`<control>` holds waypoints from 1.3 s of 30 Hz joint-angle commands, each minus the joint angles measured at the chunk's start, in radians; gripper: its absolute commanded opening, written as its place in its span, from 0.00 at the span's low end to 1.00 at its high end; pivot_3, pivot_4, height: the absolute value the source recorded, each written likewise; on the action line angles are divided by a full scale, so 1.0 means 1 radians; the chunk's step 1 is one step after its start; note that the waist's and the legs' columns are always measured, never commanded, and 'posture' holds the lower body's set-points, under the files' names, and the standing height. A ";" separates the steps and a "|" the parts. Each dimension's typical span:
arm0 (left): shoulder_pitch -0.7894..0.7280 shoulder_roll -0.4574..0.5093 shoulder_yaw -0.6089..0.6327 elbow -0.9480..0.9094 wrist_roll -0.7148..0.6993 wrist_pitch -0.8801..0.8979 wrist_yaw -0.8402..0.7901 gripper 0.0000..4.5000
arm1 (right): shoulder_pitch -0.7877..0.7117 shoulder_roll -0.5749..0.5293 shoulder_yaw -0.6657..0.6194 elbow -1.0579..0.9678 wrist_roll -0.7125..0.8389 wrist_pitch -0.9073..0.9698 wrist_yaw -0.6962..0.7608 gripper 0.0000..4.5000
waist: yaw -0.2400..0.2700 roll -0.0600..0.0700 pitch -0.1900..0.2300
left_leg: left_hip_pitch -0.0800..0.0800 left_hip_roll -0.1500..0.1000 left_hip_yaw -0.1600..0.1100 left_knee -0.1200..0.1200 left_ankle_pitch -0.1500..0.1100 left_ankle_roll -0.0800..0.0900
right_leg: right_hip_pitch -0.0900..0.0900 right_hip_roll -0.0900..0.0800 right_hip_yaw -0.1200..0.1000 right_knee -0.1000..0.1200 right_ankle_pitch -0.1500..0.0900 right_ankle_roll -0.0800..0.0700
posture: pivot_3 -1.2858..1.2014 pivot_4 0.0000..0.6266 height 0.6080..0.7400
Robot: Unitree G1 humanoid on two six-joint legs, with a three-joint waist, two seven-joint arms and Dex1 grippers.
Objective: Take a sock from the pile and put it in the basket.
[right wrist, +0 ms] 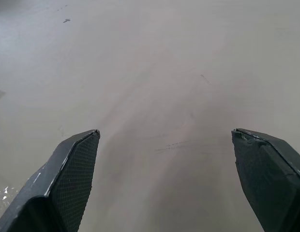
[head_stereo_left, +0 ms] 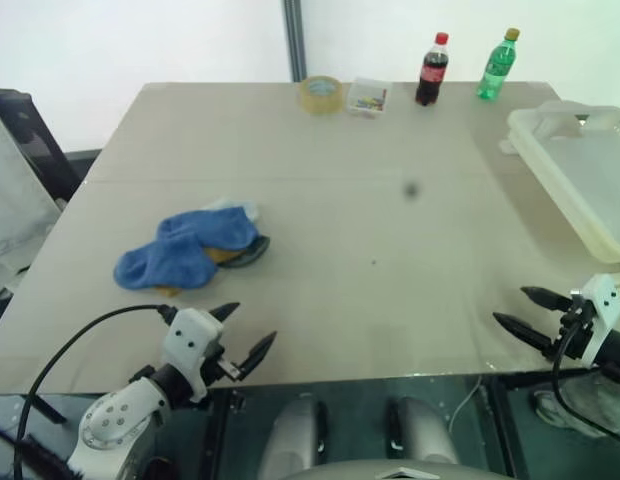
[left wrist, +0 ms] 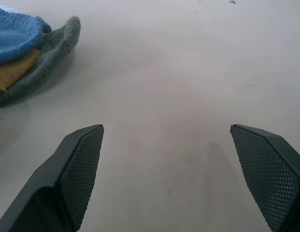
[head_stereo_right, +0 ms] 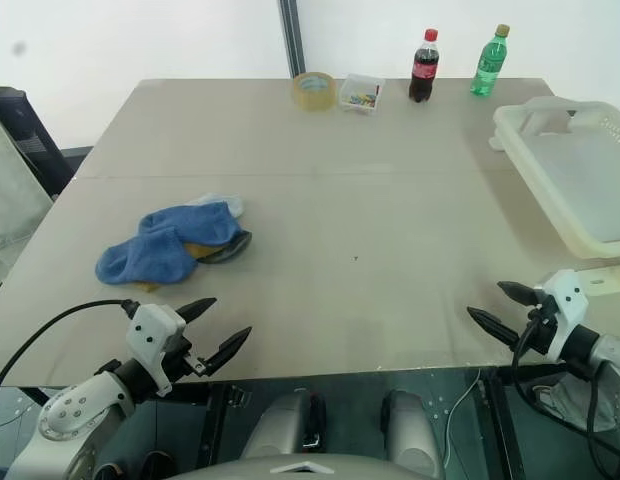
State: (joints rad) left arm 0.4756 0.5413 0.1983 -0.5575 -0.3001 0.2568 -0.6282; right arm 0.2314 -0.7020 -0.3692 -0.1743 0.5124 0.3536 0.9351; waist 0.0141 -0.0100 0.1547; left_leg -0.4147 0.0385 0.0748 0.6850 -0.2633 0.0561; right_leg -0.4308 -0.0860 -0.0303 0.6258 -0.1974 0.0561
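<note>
Both arms are held low at the near edge of the table [head_stereo_left: 320, 230], forearms angled inward and slightly downward. The left gripper [head_stereo_left: 248, 333] sits at the near left corner with its two black fingers spread wide and nothing between them; its tips point toward the table's middle. The right gripper [head_stereo_left: 515, 310] sits at the near right edge, fingers likewise spread wide and empty, tips pointing toward the left. Neither gripper touches any object. The pile [head_stereo_left: 190, 250] of socks lies on the left half of the table, just beyond the left gripper and apart from it: blue socks on top, with a mustard one and a dark grey one showing at its near edge. The basket [head_stereo_left: 550, 150] stands at the far right of the table, well apart from the pile.
</note>
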 commanded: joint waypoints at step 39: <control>-0.189 -0.016 0.090 0.067 0.147 0.051 0.248 1.00 | 0.012 0.007 -0.005 -0.302 0.206 -0.049 0.134 0.99 | 0.000 -0.001 0.000 | 0.000 0.000 0.000 0.000 0.000 0.000 | 0.001 0.000 0.000 0.000 0.001 -0.002 | 0.52 0.24 1.00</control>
State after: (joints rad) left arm 0.2856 0.5148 0.2729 -0.4789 -0.1721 0.3352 -0.3883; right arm 0.2468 -0.6827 -0.3666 -0.4526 0.7105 0.3218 1.0634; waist 0.0141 -0.0115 0.1549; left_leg -0.4144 0.0384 0.0746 0.6848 -0.2632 0.0561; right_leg -0.4297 -0.0856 -0.0307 0.6258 -0.1961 0.0542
